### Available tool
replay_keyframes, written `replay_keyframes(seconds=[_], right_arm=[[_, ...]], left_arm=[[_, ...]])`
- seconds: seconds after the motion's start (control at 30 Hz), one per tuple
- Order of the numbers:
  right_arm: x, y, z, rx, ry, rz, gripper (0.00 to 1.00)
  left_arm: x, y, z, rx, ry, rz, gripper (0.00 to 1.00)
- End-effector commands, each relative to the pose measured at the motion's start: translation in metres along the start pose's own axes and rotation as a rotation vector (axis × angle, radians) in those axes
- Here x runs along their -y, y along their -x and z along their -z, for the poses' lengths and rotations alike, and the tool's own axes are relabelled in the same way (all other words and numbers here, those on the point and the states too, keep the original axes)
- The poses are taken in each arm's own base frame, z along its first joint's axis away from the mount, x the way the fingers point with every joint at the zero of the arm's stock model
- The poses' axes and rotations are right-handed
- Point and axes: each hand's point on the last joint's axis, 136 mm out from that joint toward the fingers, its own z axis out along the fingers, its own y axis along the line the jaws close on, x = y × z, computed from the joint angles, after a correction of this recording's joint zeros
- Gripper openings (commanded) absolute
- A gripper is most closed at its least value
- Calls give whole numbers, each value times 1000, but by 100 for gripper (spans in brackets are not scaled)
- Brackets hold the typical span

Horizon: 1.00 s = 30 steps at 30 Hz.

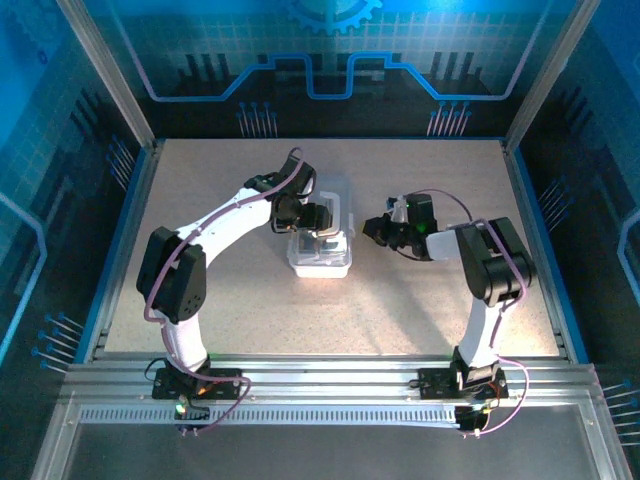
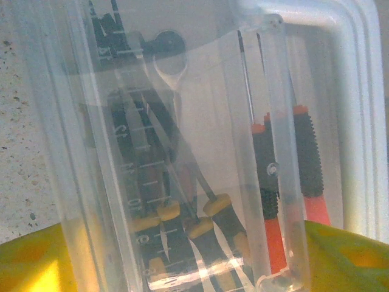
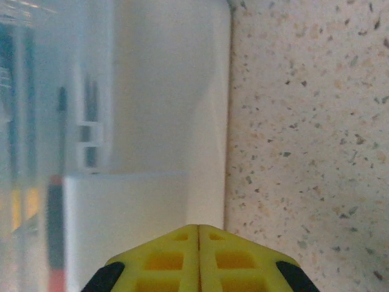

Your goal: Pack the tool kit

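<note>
Clear case (image 1: 322,262) sits mid-table (image 1: 420,310), pliers (image 2: 307,158) and screwdrivers (image 2: 213,210) inside. Left gripper (image 1: 322,232), fingers spread wide, clasps the case's sides. Right gripper (image 3: 199,230), closed and empty, is just beside its right edge. Printed scale numerals (image 2: 137,204) are too blurred to read.

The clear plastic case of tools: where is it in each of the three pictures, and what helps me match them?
Top external: the clear case sits at the middle of the table top.
Left wrist: close up, across the middle, tools seen through its wall.
Right wrist: left half of the picture, blurred.
Shared landmark: the speckled table top, at the left edge for the left wrist, the right half for the right wrist.
</note>
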Motion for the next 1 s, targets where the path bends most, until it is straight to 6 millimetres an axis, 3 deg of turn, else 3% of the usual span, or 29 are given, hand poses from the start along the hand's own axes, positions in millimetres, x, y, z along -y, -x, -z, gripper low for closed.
replay_keyframes(seconds=[0.0,0.33,0.77,0.83,0.97], right_arm=[[-13,1,-11,-9,54,36,8],[-21,4,-15,-13,48,59,8],[-31,-20,-44,-71,43,74,9],[-29,-18,-37,-53,30,75,8],[-11,-3,5,41,-49,48,10]], left_arm=[[-26,-79,-46,-297,72,-29,56],[-20,-81,-52,-303,51,-27,56],[4,-85,-62,-309,-16,-36,55],[8,-84,-61,-301,-22,-35,55],[24,-75,-56,-252,-53,-17,57]])
